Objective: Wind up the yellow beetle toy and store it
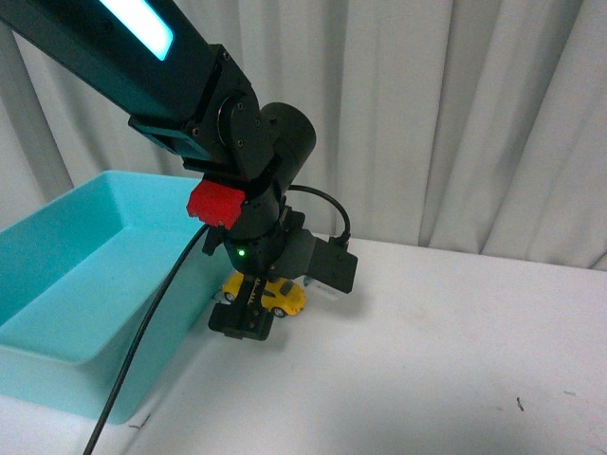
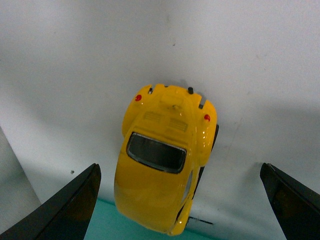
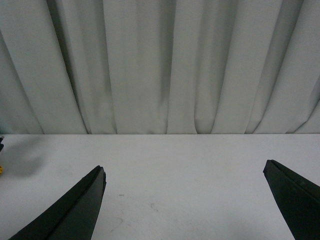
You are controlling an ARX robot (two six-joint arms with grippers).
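Because the left gripper (image 1: 248,318) hangs directly over the yellow beetle toy (image 1: 281,299) in the front view, the step in hand seems to be the grasp that comes before the winding. The toy stands on the white table (image 1: 427,360), just beside the outer wall of the teal bin (image 1: 76,284), and the gripper partly hides it.

From the left wrist view, the two dark fingers (image 2: 75,210) are wide apart, with the toy between them, and neither one touches it. I see its roof, its dark window and two small red lights. The toy lies a little closer to one finger than to the other, so I would centre the gripper first. Then I would lower it and close on the rounded sides, above the wheels, so that the wheels can roll on the table during the winding. As the glossy body may slip, a slow and even closing is safer.

Through the right wrist view, the right gripper (image 3: 185,200) has its jaws apart as well, with nothing between them; only bare table and a grey curtain (image 3: 160,65) appear. It is well apart from the toy and should wait there.
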